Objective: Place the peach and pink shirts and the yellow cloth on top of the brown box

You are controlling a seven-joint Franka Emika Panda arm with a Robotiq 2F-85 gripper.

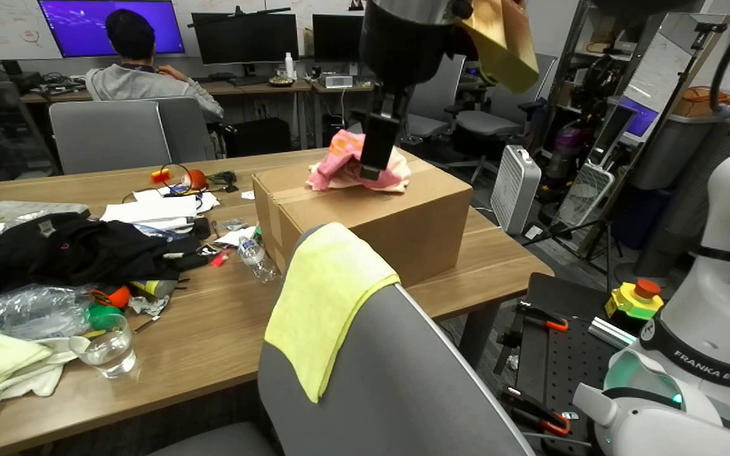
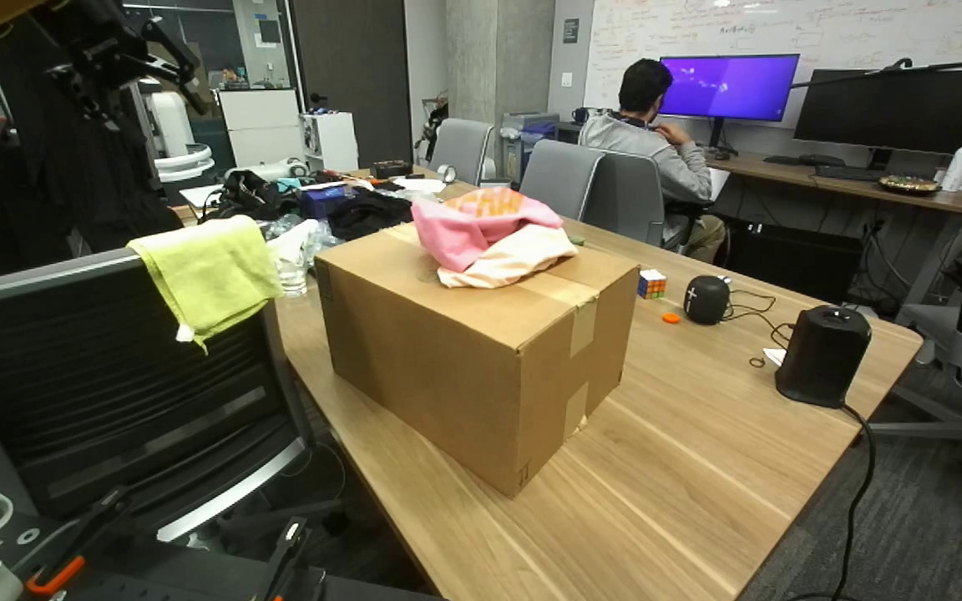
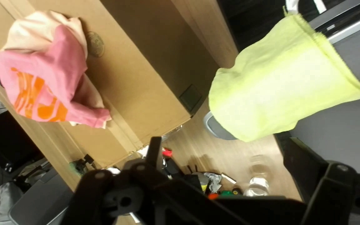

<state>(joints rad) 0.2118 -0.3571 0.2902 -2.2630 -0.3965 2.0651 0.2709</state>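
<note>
— How does your claw (image 3: pixel 223 145) stand?

— I have its fingers (image 3: pixel 153 153) spread wide apart, low in my wrist view. In both exterior views I see the claw hanging in the air.

— What do you get beyond it?

— Over to the right in the wrist view, the yellow cloth (image 3: pixel 280 87). It is draped across the top of a gray chair (image 1: pixel 397 367), and I can see a flap of it hanging down in both exterior views.

— And to the left?

— The brown box (image 2: pixel 448 359), flat top up. On it I have the pink shirt (image 3: pixel 58 62) lying bunched over the peach shirt (image 3: pixel 39 28). The pink one's orange patch faces up, and pale peach folds come out from under it.

— So both shirts are on the box, and the cloth is on the chair?

— That's how I read it. My wrist view gives me a bit of bench (image 3: pixel 233 153) between the cloth and the box.

— What else is on the bench?

— Just beside the box, a plastic bottle (image 1: pixel 257 259). Farther along I find a black heap of clothing (image 1: pixel 80 253), then a clear glass (image 1: pixel 108 354) near the edge. Some greenish-white fabric (image 1: pixel 4 367) lies right by the glass; I can't tell whether they touch. In an exterior view I also pick up a puzzle cube (image 2: pixel 651 285) beyond the box, and a small black speaker (image 2: pixel 706 300) near the cube.

— And past the bench?

— A seated person (image 1: pixel 137 82) in a gray top, in front of a purple screen (image 1: pixel 80 25).
</note>
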